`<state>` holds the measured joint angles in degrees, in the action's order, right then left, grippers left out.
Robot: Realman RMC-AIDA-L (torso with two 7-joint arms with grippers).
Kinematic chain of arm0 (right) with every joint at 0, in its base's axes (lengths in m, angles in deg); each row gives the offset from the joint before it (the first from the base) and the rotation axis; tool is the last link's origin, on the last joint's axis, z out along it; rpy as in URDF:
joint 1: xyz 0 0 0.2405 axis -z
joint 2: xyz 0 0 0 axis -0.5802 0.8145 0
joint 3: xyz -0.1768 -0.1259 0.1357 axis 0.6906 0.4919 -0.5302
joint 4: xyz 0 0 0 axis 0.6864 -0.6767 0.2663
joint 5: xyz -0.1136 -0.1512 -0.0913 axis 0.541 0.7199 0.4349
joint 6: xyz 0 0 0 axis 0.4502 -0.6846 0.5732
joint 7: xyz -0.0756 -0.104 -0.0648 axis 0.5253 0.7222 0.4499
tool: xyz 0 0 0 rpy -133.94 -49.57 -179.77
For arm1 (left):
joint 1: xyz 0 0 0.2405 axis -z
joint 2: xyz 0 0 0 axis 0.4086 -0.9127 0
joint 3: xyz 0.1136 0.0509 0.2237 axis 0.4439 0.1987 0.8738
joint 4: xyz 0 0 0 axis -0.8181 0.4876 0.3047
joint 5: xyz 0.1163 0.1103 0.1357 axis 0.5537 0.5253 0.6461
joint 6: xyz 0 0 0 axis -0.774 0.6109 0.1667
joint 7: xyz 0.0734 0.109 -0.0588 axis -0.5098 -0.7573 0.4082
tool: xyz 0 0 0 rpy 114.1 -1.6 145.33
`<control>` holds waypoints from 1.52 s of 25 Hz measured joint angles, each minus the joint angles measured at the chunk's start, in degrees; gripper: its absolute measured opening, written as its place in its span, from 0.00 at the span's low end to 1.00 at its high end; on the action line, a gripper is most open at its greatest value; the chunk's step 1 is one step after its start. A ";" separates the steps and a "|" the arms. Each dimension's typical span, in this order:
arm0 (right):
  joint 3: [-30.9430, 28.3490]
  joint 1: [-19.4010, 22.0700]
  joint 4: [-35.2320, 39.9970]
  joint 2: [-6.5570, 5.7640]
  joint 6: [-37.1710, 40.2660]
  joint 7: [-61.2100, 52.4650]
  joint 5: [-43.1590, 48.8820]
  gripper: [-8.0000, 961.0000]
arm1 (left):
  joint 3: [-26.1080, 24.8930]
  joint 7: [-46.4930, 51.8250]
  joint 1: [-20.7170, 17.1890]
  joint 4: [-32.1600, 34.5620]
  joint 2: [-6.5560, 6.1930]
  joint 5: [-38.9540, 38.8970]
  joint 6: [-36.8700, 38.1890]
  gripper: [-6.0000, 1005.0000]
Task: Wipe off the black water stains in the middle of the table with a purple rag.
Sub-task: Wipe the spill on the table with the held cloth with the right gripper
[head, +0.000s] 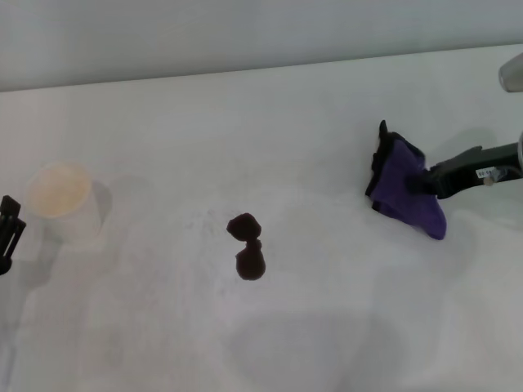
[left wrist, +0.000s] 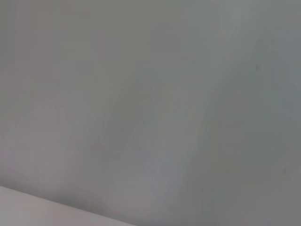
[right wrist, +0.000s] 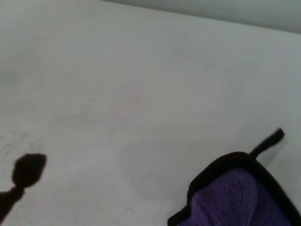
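Note:
The black water stains are two dark blobs joined like a figure eight in the middle of the white table. My right gripper reaches in from the right edge and is shut on the purple rag, which hangs from it to the right of the stains and well apart from them. In the right wrist view the rag shows its black edging and loop tab, with the stains farther off. My left gripper is parked at the far left edge.
A white paper cup stands on the table at the left, close to my left gripper. The table's far edge runs along the top of the head view. The left wrist view shows only a plain pale surface.

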<state>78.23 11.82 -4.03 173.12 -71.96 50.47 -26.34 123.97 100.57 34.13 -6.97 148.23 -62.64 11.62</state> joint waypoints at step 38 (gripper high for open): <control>55.91 0.20 12.22 0.62 26.61 -5.07 0.01 0.10 | -0.53 2.12 1.89 -0.08 0.04 -0.45 0.09 0.88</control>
<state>134.13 12.02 8.18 173.74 -45.35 45.40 -26.33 123.44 102.69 36.01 -7.05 148.27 -63.09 11.71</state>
